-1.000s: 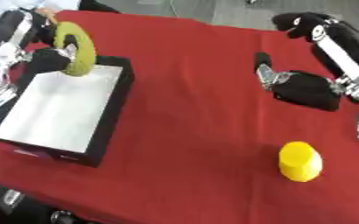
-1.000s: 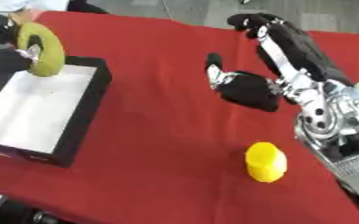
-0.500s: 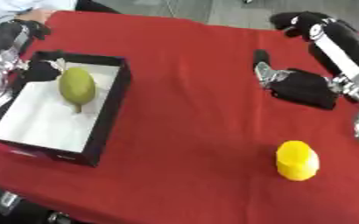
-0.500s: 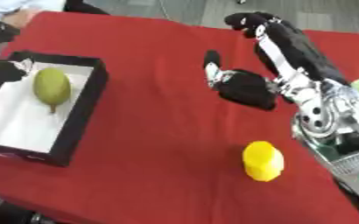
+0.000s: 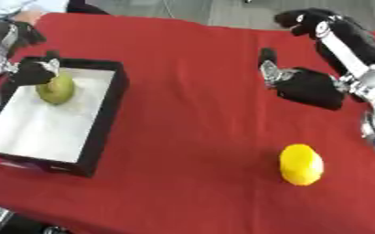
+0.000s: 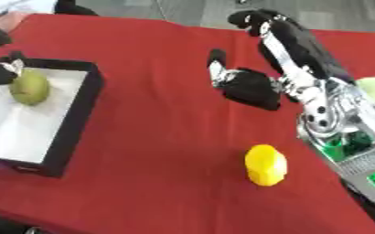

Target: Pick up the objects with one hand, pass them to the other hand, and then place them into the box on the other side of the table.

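I see a black-walled box [image 5: 103, 119] with a white floor at the 9 o'clock side of the red table [image 5: 190, 91]. A green pear-shaped fruit [image 5: 56, 88] lies on the white floor in the box's far half, toward 11 o'clock of the box.

My left hand [image 5: 33, 72] is at the box's far-left corner, right beside the fruit. Its dark fingers look open, and their tips meet or overlap the fruit's top; I cannot tell whether they grip it or just rest against it.

My right hand [image 5: 307, 87] hovers above the cloth at about 2 o'clock from table centre, with the palm down, one digit [image 5: 267, 64] reaching left with its tip bent up and the others relaxed. It holds nothing.

A yellow cup-like object [image 5: 301, 164] sits alone on the cloth at about 4 o'clock, well apart from the box and nearer to me than the right hand.
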Controlling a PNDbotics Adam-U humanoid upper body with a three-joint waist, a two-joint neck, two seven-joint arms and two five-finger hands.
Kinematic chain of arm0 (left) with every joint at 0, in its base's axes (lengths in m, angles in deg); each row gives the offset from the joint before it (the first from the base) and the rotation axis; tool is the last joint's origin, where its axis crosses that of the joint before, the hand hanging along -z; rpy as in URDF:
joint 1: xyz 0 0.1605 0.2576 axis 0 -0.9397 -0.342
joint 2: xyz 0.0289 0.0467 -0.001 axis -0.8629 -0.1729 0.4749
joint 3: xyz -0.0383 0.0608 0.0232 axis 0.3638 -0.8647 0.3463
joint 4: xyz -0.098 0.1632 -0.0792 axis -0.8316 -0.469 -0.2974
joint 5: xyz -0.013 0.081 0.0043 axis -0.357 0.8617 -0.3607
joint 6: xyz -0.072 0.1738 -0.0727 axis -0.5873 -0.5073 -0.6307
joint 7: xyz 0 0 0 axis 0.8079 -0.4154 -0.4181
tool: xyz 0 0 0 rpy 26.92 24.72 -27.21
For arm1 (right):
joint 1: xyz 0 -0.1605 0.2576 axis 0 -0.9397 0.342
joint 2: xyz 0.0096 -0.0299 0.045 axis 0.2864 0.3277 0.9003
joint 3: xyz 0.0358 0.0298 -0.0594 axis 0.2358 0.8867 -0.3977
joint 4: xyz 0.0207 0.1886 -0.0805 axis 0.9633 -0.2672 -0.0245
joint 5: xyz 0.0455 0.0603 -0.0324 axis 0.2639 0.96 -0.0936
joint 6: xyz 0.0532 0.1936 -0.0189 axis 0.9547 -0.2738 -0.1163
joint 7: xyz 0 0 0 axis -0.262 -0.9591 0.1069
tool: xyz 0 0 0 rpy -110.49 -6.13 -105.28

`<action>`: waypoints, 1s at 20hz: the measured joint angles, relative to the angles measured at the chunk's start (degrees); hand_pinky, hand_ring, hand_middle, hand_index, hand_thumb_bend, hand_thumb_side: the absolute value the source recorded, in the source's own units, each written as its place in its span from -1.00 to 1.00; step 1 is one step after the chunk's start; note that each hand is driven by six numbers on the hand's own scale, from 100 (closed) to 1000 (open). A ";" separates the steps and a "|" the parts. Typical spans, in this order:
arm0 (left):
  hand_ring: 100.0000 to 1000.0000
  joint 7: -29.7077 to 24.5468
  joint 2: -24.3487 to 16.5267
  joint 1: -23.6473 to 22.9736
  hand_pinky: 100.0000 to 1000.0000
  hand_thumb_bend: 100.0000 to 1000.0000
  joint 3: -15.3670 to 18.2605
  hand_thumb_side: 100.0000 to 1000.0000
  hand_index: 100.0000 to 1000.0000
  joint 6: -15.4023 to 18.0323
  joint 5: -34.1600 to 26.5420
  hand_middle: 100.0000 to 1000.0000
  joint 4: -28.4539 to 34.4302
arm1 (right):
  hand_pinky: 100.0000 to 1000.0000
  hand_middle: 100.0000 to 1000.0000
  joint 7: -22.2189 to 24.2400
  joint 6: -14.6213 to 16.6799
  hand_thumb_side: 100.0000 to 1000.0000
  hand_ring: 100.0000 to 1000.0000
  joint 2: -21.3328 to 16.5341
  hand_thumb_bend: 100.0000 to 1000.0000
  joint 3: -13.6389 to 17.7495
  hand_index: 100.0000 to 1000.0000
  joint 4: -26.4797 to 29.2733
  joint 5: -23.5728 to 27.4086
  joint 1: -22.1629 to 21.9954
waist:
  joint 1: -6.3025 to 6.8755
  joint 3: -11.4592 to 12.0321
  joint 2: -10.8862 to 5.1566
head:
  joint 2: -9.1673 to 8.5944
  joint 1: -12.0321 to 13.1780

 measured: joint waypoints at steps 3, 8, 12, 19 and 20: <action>0.36 4.26 0.59 1.06 0.45 -1.00 0.33 -0.25 0.35 5.01 -5.94 0.12 2.01 | 0.77 0.62 0.36 -0.42 -0.23 0.66 -1.55 -0.97 1.10 0.68 0.00 0.65 -0.16 | -0.12 -0.33 0.00 | 0.00 -0.96; 0.36 8.23 2.92 2.14 0.47 -1.00 0.40 -0.07 0.41 11.51 -13.79 0.12 2.73 | 0.79 0.63 0.11 -1.09 -0.24 0.68 -4.75 -0.88 3.65 0.69 0.00 2.56 -1.93 | -0.39 -0.91 0.00 | 0.00 -1.86; 0.37 9.76 5.67 2.60 0.50 -1.00 1.12 0.15 0.42 14.54 -17.95 0.12 2.74 | 0.81 0.66 1.08 -1.23 -0.20 0.70 -8.15 -0.84 5.50 0.72 0.00 3.72 -4.51 | -0.98 -1.10 0.00 | -0.04 -2.72; 0.38 11.29 9.52 2.75 0.52 -1.00 2.66 0.32 0.41 17.59 -21.85 0.12 2.74 | 0.84 0.67 5.43 -0.24 -0.23 0.73 -15.08 -0.73 10.79 0.73 0.00 6.97 -9.57 | -1.38 -1.17 0.00 | -0.37 -3.54; 0.38 11.43 9.62 2.73 0.54 -1.00 2.75 0.30 0.39 17.72 -22.16 0.11 2.74 | 0.85 0.68 6.03 0.10 -0.22 0.75 -16.27 -0.72 11.60 0.74 0.00 7.38 -10.21 | -1.44 -1.17 0.00 | -0.53 -3.69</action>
